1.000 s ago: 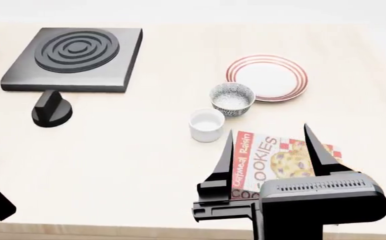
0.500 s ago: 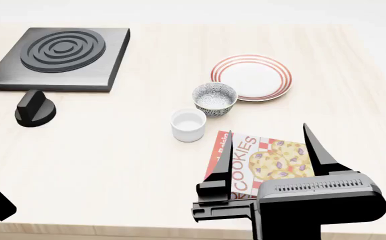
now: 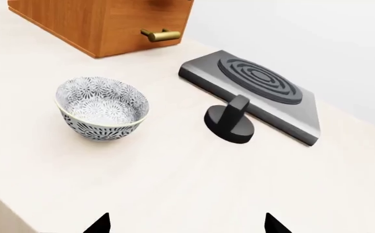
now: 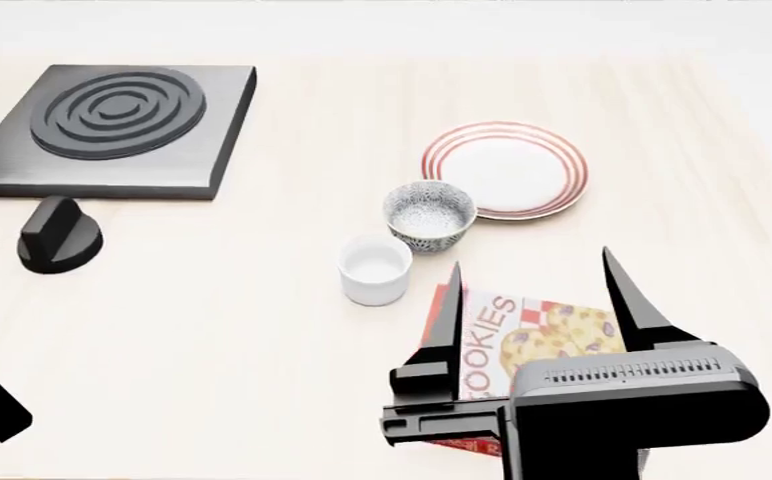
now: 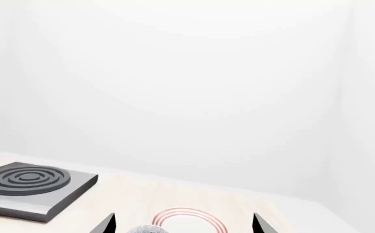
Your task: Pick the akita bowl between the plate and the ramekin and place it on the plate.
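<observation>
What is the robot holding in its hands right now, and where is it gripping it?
Nothing. The right hand hangs open above the cookie box, short of the akita bowl. The left hand is open too.

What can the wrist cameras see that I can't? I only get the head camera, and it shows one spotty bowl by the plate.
Observer: The left wrist camera shows a second speckled bowl, which looks just like your akita bowl. It stands upright on the table.
Operator: What's near that one?
Observer: A wooden box with a brass handle stands behind it, not touching it.
Operator: And the right wrist camera?
Observer: It looks level across the table, over the plate and the black burner, to a plain white wall behind them.
</observation>
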{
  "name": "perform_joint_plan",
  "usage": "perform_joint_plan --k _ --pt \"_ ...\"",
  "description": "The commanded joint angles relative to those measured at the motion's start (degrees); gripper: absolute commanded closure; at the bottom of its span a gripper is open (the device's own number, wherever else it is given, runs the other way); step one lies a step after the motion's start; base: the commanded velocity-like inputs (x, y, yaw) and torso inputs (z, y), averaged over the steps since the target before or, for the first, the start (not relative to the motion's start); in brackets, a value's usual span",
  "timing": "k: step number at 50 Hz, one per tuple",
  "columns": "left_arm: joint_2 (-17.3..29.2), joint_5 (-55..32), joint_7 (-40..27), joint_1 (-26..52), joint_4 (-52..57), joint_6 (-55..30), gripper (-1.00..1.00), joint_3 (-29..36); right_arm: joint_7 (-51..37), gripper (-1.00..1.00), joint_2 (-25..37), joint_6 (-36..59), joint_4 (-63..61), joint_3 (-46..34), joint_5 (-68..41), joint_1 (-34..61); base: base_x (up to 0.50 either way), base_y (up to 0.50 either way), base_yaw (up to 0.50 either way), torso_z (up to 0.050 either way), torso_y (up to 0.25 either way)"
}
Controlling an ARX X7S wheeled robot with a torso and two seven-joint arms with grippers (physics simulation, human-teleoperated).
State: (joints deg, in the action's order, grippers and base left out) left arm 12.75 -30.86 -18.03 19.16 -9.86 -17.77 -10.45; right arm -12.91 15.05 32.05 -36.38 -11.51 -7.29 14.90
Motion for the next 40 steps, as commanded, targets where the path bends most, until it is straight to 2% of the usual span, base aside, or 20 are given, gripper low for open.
perform_joint_plan --k 1,40 --pt "0.1 -0.2 -0.1 0.1 -0.2 0.2 -1.00 0.2 -0.1 -1.00 0.2 -0.5 0.5 -0.2 -0.3 0.1 0.32 0.00 0.00 0.000 0.000" --pt "0.5 -1.0 -0.8 0.0 0.0 0.3 -1.00 0.8 -1.1 -1.00 1.0 -0.5 0.5 -0.7 -1.0 0.3 0.32 0.00 0.00 0.000 0.000"
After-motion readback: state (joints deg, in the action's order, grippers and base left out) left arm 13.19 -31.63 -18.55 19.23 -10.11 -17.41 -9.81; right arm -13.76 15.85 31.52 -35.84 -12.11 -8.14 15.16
